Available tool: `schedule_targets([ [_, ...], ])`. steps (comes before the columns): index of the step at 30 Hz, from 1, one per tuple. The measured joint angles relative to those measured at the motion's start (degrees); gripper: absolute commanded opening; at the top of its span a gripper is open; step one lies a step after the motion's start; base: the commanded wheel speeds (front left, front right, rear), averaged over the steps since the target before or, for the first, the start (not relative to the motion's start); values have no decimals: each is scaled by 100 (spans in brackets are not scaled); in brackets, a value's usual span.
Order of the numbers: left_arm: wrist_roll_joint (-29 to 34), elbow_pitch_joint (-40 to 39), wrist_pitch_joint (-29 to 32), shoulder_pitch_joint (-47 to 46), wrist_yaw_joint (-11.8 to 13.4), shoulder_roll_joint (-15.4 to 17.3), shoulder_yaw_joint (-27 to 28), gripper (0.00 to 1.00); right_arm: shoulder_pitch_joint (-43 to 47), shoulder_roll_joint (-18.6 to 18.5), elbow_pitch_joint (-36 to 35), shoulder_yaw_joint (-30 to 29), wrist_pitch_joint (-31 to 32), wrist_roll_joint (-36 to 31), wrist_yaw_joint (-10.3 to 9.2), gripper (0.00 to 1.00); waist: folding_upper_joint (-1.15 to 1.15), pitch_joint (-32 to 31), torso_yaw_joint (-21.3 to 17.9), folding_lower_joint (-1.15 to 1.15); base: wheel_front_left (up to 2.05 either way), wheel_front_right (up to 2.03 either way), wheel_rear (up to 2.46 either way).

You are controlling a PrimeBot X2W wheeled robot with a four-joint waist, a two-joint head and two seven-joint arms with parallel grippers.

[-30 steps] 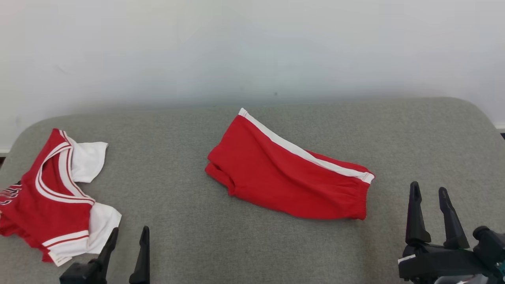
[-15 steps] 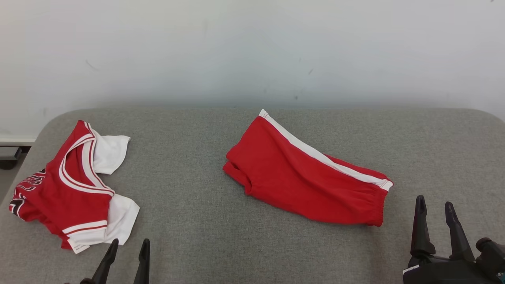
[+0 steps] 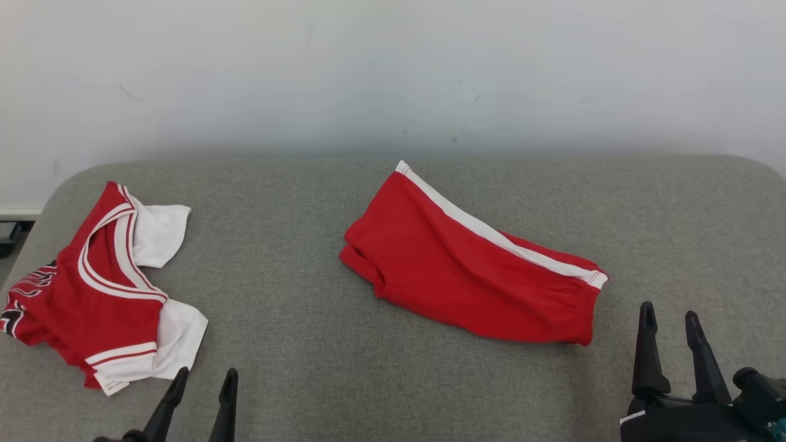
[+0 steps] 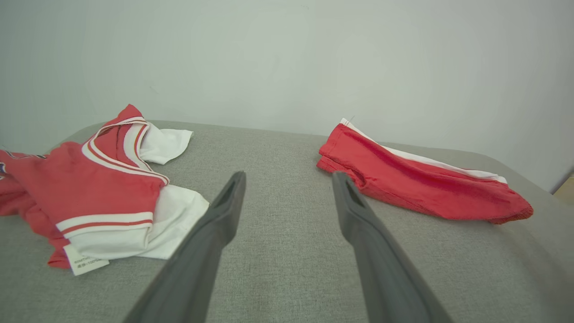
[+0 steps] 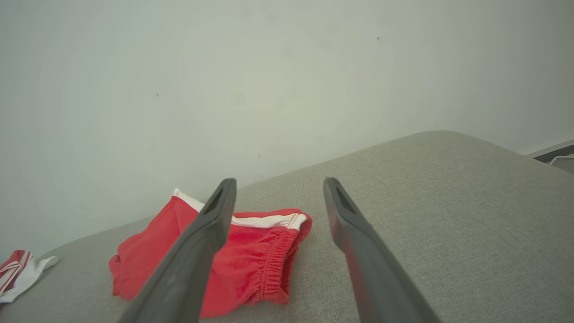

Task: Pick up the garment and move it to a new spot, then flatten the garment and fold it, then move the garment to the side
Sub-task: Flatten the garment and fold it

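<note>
Holding left claw (image 3: 207,371) and right claw (image 3: 668,309) wide open and empty over the table's (image 3: 295,319) near edge, I'd take the crumpled jersey (image 3: 92,294) at the left edge. Pinch two well-spread spots, lift clear, avoid the folded shorts (image 3: 466,276) mid-table.

Red shorts (image 3: 466,279), white side stripe, folded, lying centre; red-white jersey (image 3: 92,288) crumpled, left

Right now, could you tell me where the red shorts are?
Head view: the red shorts lie right of centre on the grey cushion, to the left of the right gripper, with the jersey far left.
</note>
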Motion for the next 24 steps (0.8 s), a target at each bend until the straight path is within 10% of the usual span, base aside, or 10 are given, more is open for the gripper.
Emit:
schedule_targets([
  [24, 0, -265, 413, -7, 29, 59, -8, 100, -203, 14, 44, 0, 0, -71, 0, 100, 0, 173, -47, 1, 0, 0, 0],
])
